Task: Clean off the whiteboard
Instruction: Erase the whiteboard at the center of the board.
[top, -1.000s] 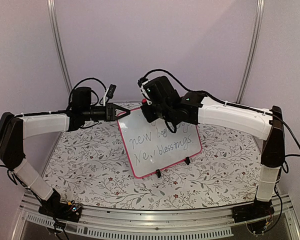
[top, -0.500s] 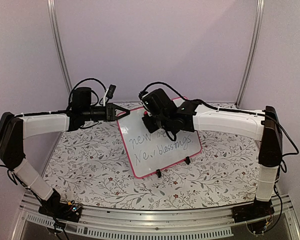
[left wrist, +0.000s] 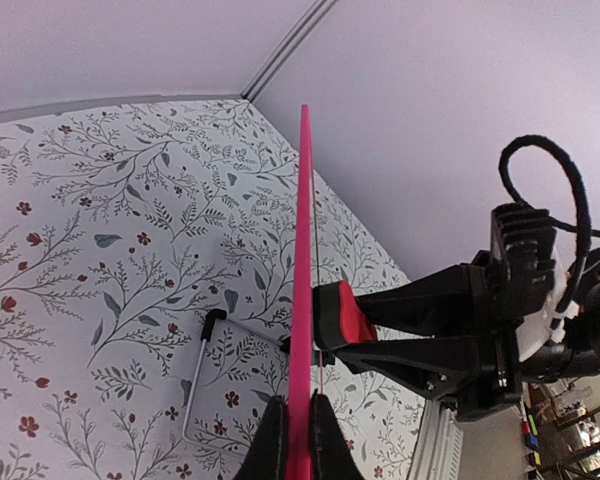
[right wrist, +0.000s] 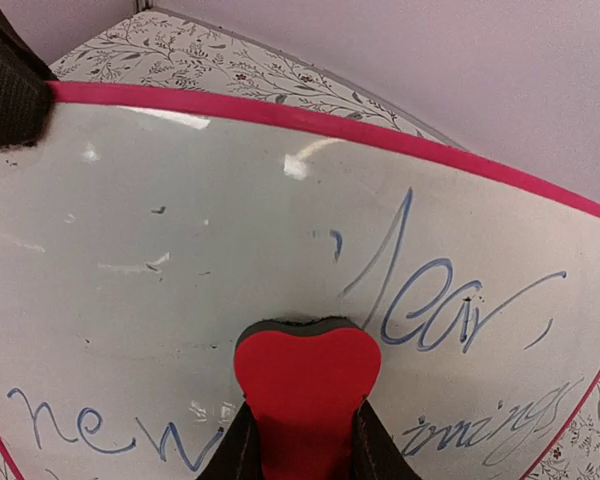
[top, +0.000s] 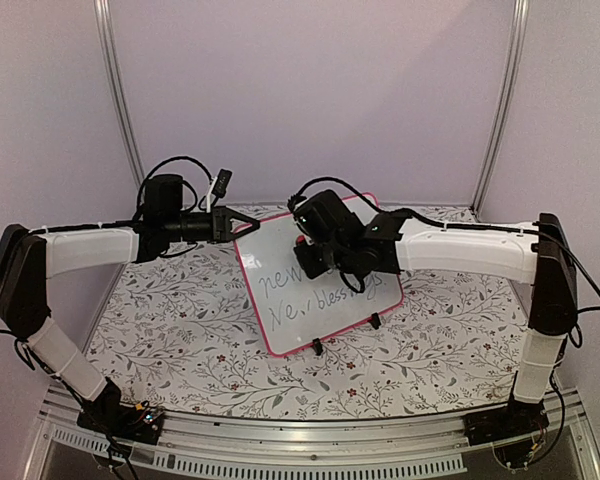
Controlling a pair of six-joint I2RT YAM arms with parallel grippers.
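Whiteboard (top: 320, 300) stood propped at a slant on its small black clip feet (top: 317, 347) near the middle of the floral bench (top: 180, 340), seen from the top. The left gripper (top: 242, 224) was pinched fully closed on its pink rim at the 10 o'clock corner. The right gripper (top: 305, 250), its jaws only a little apart, clamped a red eraser (top: 300, 238) against the board face, between centre and 12 o'clock. A second earlier that gripper had been at the top rim. It had since come down over the upper written line, hiding more of it. The board and the left gripper had not shifted.

From the left wrist, the whiteboard (left wrist: 303, 250) showed edge-on as a pink line, nipped at 6 o'clock by the left gripper (left wrist: 298, 445). The eraser (left wrist: 340, 315) touched the board's 3 o'clock side, held by the right gripper (left wrist: 420, 335).

From the right wrist, the eraser (right wrist: 305, 375) sat at 6 o'clock between the fingers of the right gripper (right wrist: 302, 445), its dark edge against the whiteboard (right wrist: 230, 220). Blue handwriting (right wrist: 420, 300) lay toward 3 and 8 o'clock. The left gripper (right wrist: 10, 90) showed on the rim at 10 o'clock.
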